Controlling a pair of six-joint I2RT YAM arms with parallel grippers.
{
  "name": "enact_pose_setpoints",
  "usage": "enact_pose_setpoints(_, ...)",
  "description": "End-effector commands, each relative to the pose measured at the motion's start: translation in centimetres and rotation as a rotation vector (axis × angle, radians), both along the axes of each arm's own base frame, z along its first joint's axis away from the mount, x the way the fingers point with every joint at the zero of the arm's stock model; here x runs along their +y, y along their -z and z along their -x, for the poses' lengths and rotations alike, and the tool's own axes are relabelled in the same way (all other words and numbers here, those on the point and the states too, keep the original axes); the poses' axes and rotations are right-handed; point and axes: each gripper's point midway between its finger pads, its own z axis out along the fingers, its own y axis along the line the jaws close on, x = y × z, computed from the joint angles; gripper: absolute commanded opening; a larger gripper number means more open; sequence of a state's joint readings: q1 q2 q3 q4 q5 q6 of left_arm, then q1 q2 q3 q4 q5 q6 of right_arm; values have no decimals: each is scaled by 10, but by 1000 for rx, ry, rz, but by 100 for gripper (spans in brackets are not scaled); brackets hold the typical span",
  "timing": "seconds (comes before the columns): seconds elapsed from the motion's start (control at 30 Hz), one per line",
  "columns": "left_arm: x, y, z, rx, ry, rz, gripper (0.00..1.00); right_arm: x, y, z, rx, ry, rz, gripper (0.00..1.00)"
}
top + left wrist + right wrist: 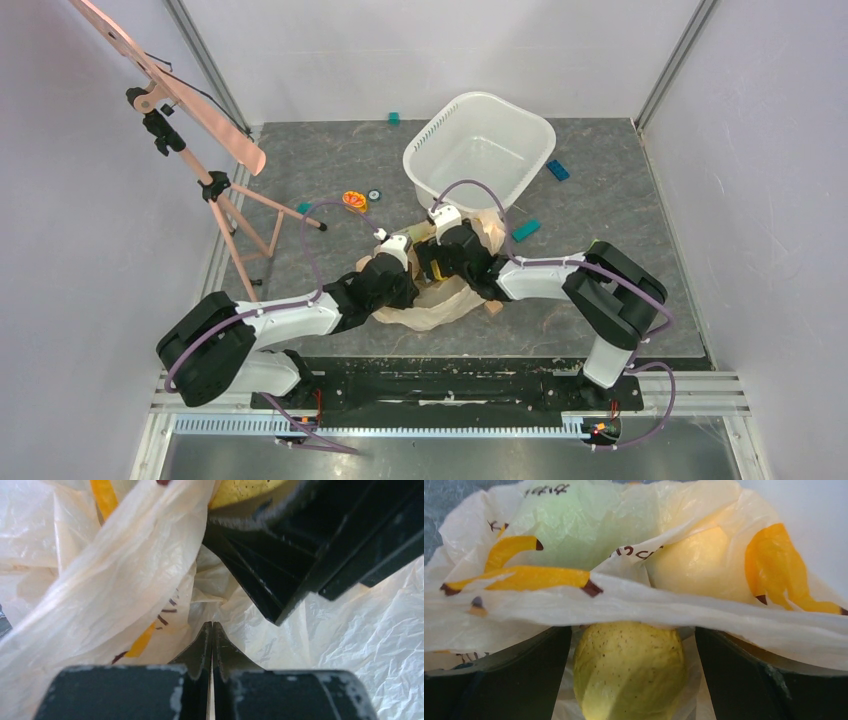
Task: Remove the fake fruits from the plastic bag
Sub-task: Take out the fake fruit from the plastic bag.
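Observation:
The plastic bag (440,305), peach-beige with banana prints, lies crumpled between both arms. My left gripper (212,626) is shut, with gathered bag film (125,580) pinched at its tips. My right gripper (631,647) reaches into the bag's mouth, its jaws wide open on either side of a speckled yellow pear (629,672), with a gap on each side. A fold of bag film (634,602) drapes over the fingertips. Behind that film show a green pear (569,530) and a pale yellow round fruit (699,562). In the left wrist view the right gripper's black fingers (300,555) sit at upper right.
A white tub (480,150) stands just behind the bag. A wooden easel-like stand (215,190) leans at the left. An orange flower disc (354,200) and teal blocks (525,231) (558,170) (395,118) lie on the grey mat.

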State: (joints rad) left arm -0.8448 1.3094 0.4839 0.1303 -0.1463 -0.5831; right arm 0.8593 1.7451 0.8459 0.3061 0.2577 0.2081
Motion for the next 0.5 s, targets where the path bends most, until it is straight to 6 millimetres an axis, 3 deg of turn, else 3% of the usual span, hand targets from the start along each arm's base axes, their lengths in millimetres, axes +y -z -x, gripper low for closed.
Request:
enact_pose_setpoints(0.0, -9, -11, -6, -52, 28, 26, 2, -2, 6, 16, 28, -46, -34, 98)
enact_pose_setpoints(0.27, -7, -9, -5, -48, 20, 28, 2, -11, 15, 35, 66, -74, -49, 98)
enact_pose_setpoints(0.47, -8, -9, -4, -44, 21, 31, 2, -23, -1, 36, 9, -50, -63, 81)
